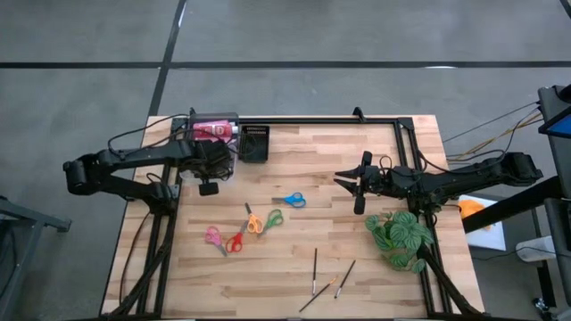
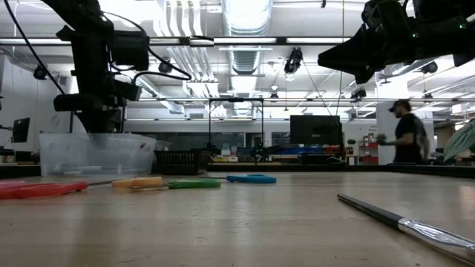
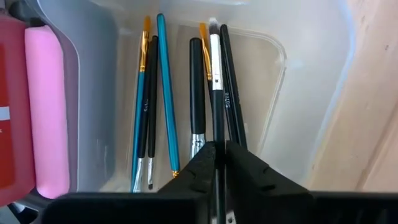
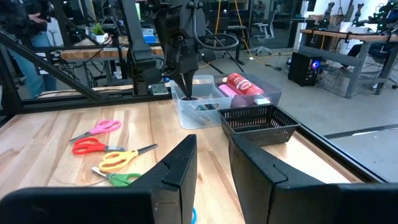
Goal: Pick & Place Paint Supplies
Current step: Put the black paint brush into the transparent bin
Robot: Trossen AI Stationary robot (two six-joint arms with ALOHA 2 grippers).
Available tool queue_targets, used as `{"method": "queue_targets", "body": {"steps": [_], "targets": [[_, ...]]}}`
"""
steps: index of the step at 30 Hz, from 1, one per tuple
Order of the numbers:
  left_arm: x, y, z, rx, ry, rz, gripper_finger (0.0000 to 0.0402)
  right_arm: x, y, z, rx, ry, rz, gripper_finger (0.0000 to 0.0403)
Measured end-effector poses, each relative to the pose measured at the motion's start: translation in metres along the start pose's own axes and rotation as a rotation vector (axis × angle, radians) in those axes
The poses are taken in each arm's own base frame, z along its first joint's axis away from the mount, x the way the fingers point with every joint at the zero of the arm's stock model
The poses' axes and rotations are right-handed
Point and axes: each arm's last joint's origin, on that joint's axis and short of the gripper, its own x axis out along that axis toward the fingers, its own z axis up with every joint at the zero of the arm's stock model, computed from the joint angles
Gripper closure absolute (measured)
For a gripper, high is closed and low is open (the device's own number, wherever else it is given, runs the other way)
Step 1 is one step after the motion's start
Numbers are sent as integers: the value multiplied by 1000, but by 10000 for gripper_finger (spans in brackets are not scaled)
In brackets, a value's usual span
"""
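Note:
My left gripper (image 3: 217, 163) points down into the clear tub (image 3: 311, 81) at the table's far left, shut on a black brush with a white band (image 3: 215, 74). Several blue and black brushes (image 3: 163, 93) lie on the tub's floor beside a pink bottle (image 3: 46, 112). In the high view, scissors (image 1: 259, 221) and three brushes (image 1: 315, 267) lie flat on the table. My right gripper (image 4: 211, 168) hangs open and level over the table's right half, with nothing between its fingers. My left gripper pinches the black brush's handle (image 3: 217, 140) between its two fingertips, coming from above and pointing down. The brush runs on past the fingertips into the tub, its light bristle end (image 3: 212, 26) among the other brushes. Whether that end rests on the tub's floor I cannot tell.
A black mesh basket (image 1: 254, 143) stands right of the tub. A green leafy plant (image 1: 401, 236) sits at the right, below my right arm. Blue scissors (image 1: 290, 199) and a pink and red pair (image 1: 223, 239) lie mid-table. A person (image 2: 407, 133) stands in the room beyond.

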Motion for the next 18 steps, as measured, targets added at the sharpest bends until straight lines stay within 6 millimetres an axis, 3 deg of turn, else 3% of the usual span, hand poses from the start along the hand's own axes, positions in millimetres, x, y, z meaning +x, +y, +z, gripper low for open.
{"method": "queue_targets", "body": {"steps": [8,18], "targets": [[0,0,0,1,-2,-6,298,0,0,0,0,0,0,312],[-2,1,1,4,-3,2,289,0,0,0,0,0,0,312]]}}
